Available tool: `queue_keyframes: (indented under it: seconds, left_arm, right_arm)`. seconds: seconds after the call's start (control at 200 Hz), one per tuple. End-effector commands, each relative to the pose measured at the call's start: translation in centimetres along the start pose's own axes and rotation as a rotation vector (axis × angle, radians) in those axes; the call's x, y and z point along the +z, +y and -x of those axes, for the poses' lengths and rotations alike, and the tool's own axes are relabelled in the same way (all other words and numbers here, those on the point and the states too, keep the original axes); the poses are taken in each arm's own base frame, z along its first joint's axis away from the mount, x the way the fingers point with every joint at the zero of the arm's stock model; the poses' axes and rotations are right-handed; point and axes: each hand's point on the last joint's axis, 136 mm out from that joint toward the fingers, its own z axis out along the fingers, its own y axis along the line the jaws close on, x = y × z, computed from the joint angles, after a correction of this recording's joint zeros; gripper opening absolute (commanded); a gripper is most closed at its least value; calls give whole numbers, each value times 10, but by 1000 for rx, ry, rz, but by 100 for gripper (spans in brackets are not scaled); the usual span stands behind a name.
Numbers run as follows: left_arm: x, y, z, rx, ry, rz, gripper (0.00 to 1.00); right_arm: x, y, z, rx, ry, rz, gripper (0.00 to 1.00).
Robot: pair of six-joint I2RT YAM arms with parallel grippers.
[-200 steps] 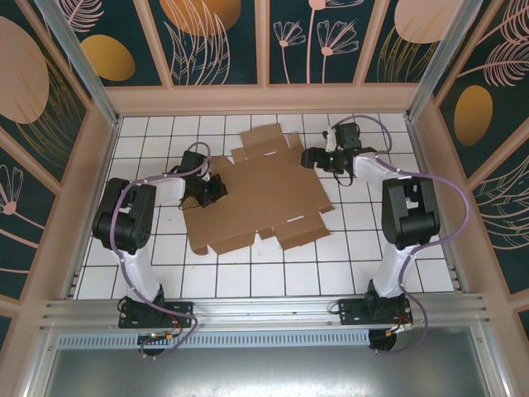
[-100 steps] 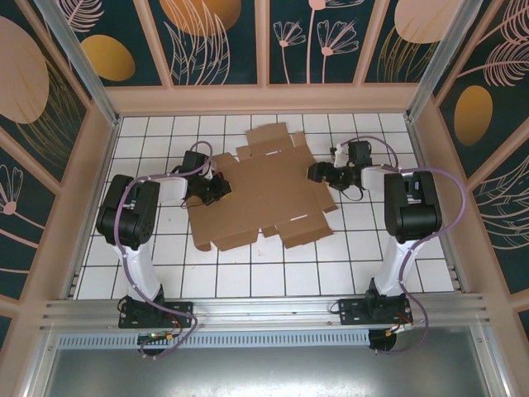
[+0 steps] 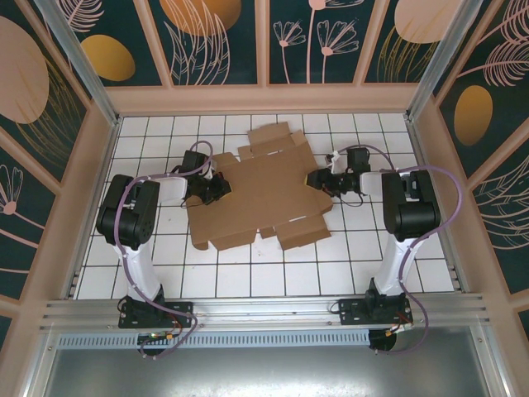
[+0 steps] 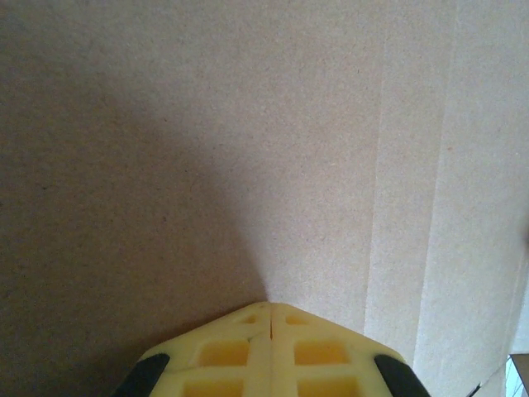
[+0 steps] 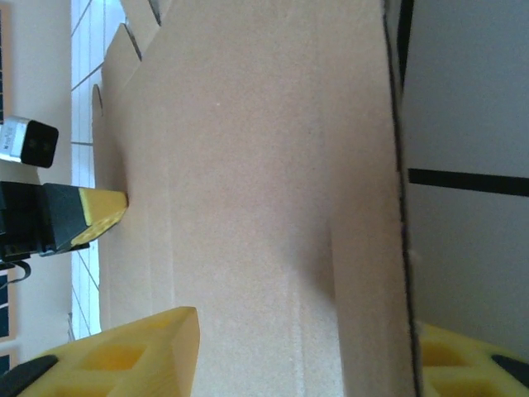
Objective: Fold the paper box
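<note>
The white tiled desk (image 3: pixel 248 281) fills the floor of a booth whose dark wall panels (image 3: pixel 219 37) carry leaf and flower patterns. In the middle of the desk, a little toward the back, lies the paper box (image 3: pixel 264 194), a wide flat sheet of plain brown cardboard with its flaps spread out, its notched far flaps pointing at the back wall and 2 near flaps pointing at the arm bases. The left arm (image 3: pixel 128 215) bends in from the left side and the right arm (image 3: pixel 409 207) from the right, so the 2 face each other across the sheet. The left gripper (image 3: pixel 218 188) sits at the sheet's left edge; in the left wrist view its yellow fingers (image 4: pixel 240 356) are pressed together tip to tip with creased cardboard right in front of them, and I cannot tell whether any cardboard is pinched between them. The right gripper (image 3: pixel 318 178) sits at the sheet's right edge. In the right wrist view its 2 yellow fingers (image 5: pixel 140 351) stand well apart, 1 over the cardboard and 1 past its edge above the desk, gripping nothing.
</note>
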Motion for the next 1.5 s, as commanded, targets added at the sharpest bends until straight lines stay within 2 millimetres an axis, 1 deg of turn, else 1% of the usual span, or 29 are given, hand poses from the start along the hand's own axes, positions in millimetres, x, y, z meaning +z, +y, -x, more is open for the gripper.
queue_keyframes:
  seconds: [0.0,0.035,0.085,0.105,0.15,0.16,0.21,0.235,0.27,0.345,0.46,0.53,0.55,0.56,0.651,0.716,0.791,0.866,0.876,0.896,0.956,1.031,1.116,1.176,1.246,1.316,1.391,1.446,1.496]
  left_arm:
    - [6,34,-14,-44,33,113,0]
    - [7,35,-15,-50,36,113,0]
    - [6,33,-16,-55,35,102,0]
    - [6,32,-17,-60,34,98,0]
    - [5,30,-17,-70,31,81,0]
    - [5,29,-17,-71,31,77,0]
    - [3,22,-15,-76,22,52,0]
    - [4,27,-23,-95,37,54,0]
    - [3,24,-25,-100,41,39,0]
    - [4,16,-31,-103,51,14,0]
    - [4,2,-41,-87,56,-12,0]
    - [6,-8,-47,-80,63,-33,0]
    - [5,-11,-48,-81,60,-40,0]
    - [5,-13,-48,-80,59,-44,0]
    - [-1,-28,-46,-87,28,-91,0]
    - [-7,-39,-42,-98,9,-136,0]
    - [-17,-54,-34,-81,-29,-179,0]
    - [-33,-66,-23,-42,-95,-196,0]
    - [-41,-73,-20,-26,-115,-212,0]
    - [-48,-79,-17,-13,-140,-226,0]
    - [-68,-90,-8,3,-200,-267,0]
    - [-90,-95,4,-8,-256,-303,0]
    - [-114,-101,18,-9,-305,-350,0]
    - [-125,-106,27,2,-314,-370,0]
    - [-133,-116,33,29,-311,-391,9]
    - [-139,-131,36,49,-305,-445,22]
    - [-143,-139,43,57,-319,-450,36]
    - [-145,-144,47,64,-326,-457,41]
    - [-142,-144,49,46,-315,-470,45]
  right_arm:
    - [-2,16,-5,-28,1,-10,35]
    - [-4,18,-1,-43,-13,-38,30]
    - [-9,20,8,-76,-43,-106,19]
    - [-11,21,12,-91,-55,-137,17]
    - [-14,31,20,-146,-78,-191,14]
    - [-14,30,21,-155,-82,-214,13]
    - [-16,38,30,-215,-101,-308,10]
    - [-16,45,34,-251,-107,-345,10]
    - [-16,53,38,-297,-109,-391,11]
    - [-11,65,43,-398,-92,-511,13]
    - [5,82,41,-559,-26,-649,15]
    - [7,94,46,-649,-39,-745,15]
    - [4,94,51,-667,-49,-781,15]
    - [6,98,50,-685,-48,-789,15]
    - [5,121,60,-836,-85,-913,15]
    - [8,139,65,-959,-114,-996,15]
    - [14,157,66,-1087,-139,-1076,15]
    - [22,165,65,-1191,-152,-1140,15]
    - [23,165,64,-1204,-152,-1148,15]
    - [24,167,64,-1227,-159,-1165,15]
    - [27,170,63,-1293,-184,-1213,15]
    - [27,176,62,-1357,-221,-1239,15]
    - [25,190,62,-1424,-285,-1243,15]
    - [21,200,63,-1461,-332,-1238,15]
    - [19,208,63,-1496,-371,-1226,15]
    - [19,212,60,-1534,-399,-1220,14]
    - [18,215,56,-1583,-435,-1227,15]
    - [16,218,56,-1596,-464,-1233,15]
    - [16,220,55,-1596,-473,-1231,15]
